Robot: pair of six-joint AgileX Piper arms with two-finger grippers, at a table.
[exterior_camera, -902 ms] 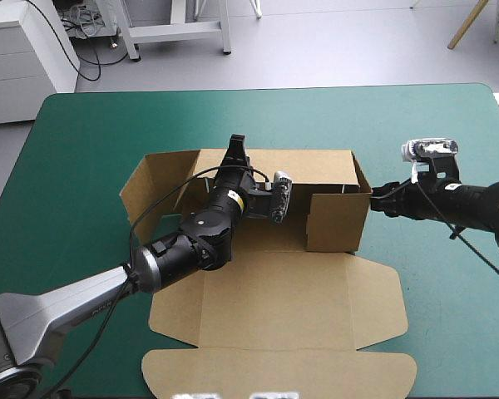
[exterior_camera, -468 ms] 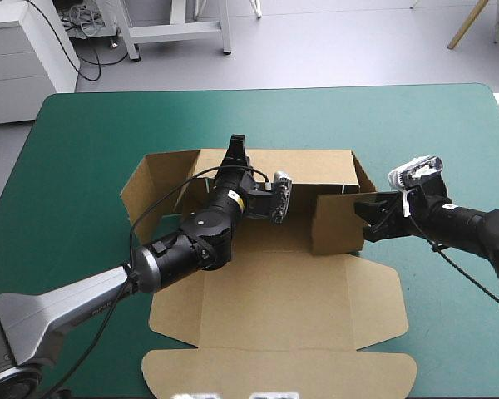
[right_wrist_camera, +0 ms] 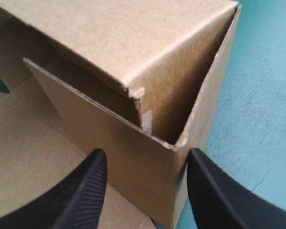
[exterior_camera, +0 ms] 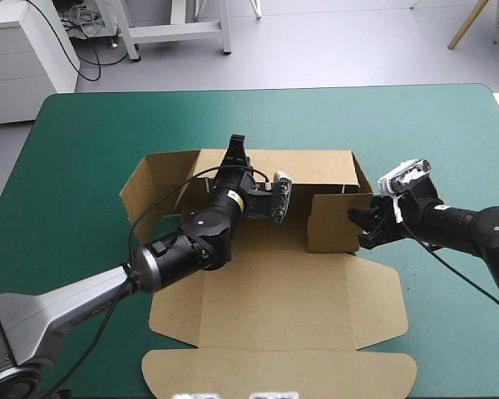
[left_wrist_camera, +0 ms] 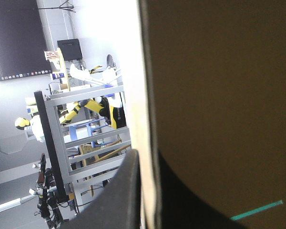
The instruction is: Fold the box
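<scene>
Item: box (exterior_camera: pixel 274 291), brown board, part-erected, standing about the middle of the table (exterior_camera: pixel 91 141) on its teal-green cover. Back wall (exterior_camera: pixel 316 166): upright, running parallel to the far edge. Left wall (exterior_camera: pixel 145 195): raised, leaning outward toward the table's left edge. Right wall (exterior_camera: pixel 362 176): upright, joined at the back corner. Flap (exterior_camera: pixel 337 223): upright, turned inward from the box's right front corner and parallel to the back wall, leaving the front open to its left. Remainder of the sheet, lid (exterior_camera: pixel 283 370) included: flat on the cover, reaching to the near edge, with rounded tabs at the sides. Left gripper (exterior_camera: pixel 235 152): arm enters from the near left corner and crosses the box floor. The gripper is clenched on the top edge of the back wall, left of that wall's middle. Its wrist view shows the board's pale edge running between the two black fingers (left_wrist_camera: pixel 126 191). Right gripper (exterior_camera: pixel 364 224): arm enters from the right edge. The gripper is released, black fingers (right_wrist_camera: pixel 86 191) spread wide, with the box's right front corner between them. One finger lies toward the flap's face, the other toward the right wall's outer side. Contact with the board cannot be told.
</scene>
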